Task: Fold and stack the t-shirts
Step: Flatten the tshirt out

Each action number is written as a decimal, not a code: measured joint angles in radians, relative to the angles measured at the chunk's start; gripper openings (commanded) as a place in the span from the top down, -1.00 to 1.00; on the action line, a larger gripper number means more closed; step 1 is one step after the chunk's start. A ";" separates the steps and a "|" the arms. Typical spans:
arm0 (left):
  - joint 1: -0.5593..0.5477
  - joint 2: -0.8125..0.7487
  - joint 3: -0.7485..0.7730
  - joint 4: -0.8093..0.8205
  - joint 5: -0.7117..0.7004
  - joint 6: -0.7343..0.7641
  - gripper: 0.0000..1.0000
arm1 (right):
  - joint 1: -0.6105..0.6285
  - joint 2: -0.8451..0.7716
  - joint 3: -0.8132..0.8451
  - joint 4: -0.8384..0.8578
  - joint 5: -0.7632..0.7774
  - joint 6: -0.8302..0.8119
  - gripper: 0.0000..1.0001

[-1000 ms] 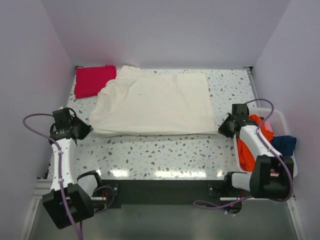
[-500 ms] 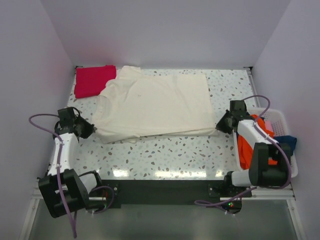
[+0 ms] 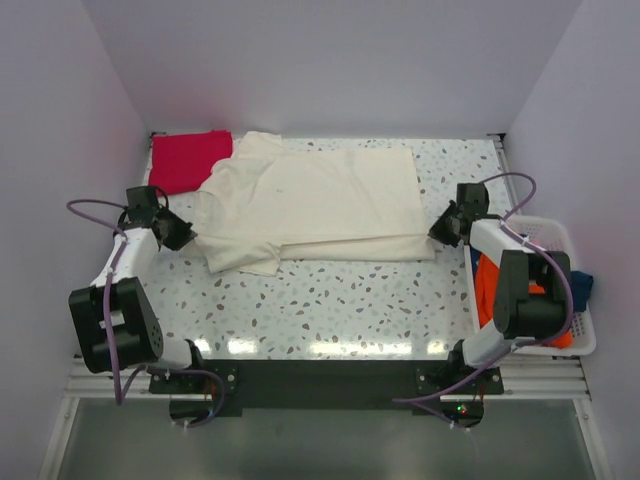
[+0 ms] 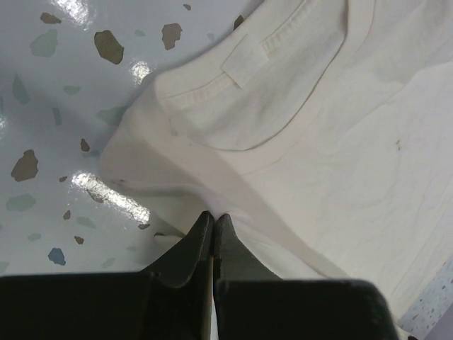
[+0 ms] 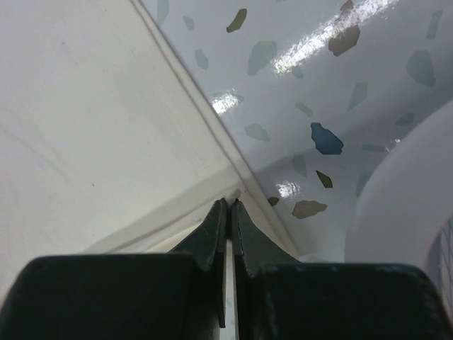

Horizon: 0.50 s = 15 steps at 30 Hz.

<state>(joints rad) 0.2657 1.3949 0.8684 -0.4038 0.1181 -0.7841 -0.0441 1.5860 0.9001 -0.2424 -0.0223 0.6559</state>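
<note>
A large cream t-shirt [image 3: 320, 200] lies spread across the back of the table, its near edge lifted and folded over toward the back. My left gripper [image 3: 186, 232] is shut on the cream t-shirt's near left edge [image 4: 212, 212], close to the collar [image 4: 283, 134]. At the near right corner [image 5: 233, 195] my right gripper [image 3: 436, 233] is shut on the hem. A folded red t-shirt [image 3: 186, 160] rests at the back left, partly under the cream one. Orange [image 3: 487, 290] and blue [image 3: 581, 290] t-shirts sit in the basket.
A white basket [image 3: 567, 240] stands at the right table edge beside my right arm. The speckled tabletop [image 3: 330, 300] shows bare in front of the cream shirt. Purple walls close in the back and both sides.
Both grippers have moved toward the back with the cream t-shirt's near edge, folding it over the shirt. Both arms have stretched further out.
</note>
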 measured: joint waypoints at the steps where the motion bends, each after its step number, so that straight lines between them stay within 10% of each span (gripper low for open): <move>1: 0.000 0.011 0.009 0.000 -0.001 -0.002 1.00 | 0.000 0.005 0.003 0.006 0.000 0.001 1.00; 15: -0.001 0.161 0.081 0.037 -0.002 -0.010 1.00 | 0.010 0.065 0.041 0.077 -0.019 0.008 1.00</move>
<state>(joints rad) 0.2649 1.5558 0.9493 -0.3668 0.1165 -0.7944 -0.0341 1.6508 0.9413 -0.1658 -0.0418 0.6636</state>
